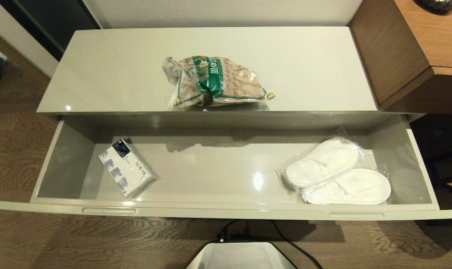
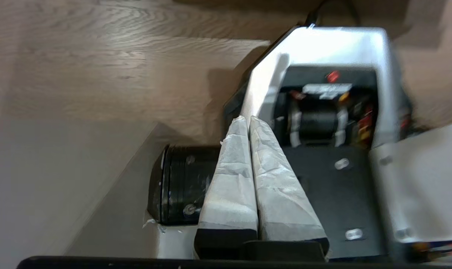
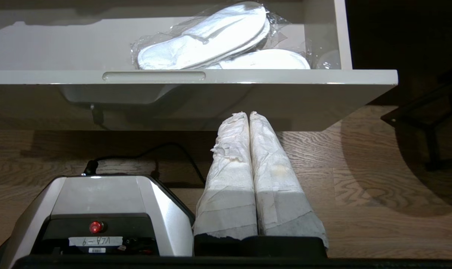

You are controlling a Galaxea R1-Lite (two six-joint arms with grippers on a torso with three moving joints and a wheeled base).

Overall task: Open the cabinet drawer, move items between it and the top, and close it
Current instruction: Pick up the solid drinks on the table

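Note:
The cabinet drawer stands pulled fully out, its front rim with an oblong recess also in the right wrist view. On the cream top lies the clear bag of brown pieces with a green band, near the front edge. Neither arm shows in the head view. My left gripper is shut and empty, low over the robot's base and the floor. Below the drawer front, over the wooden floor, my right gripper is parked, shut and empty.
Inside the drawer lie a white tissue pack at the left and bagged white slippers at the right. A brown wooden cabinet adjoins the top's right end. The robot's grey base and a black cable sit before the drawer.

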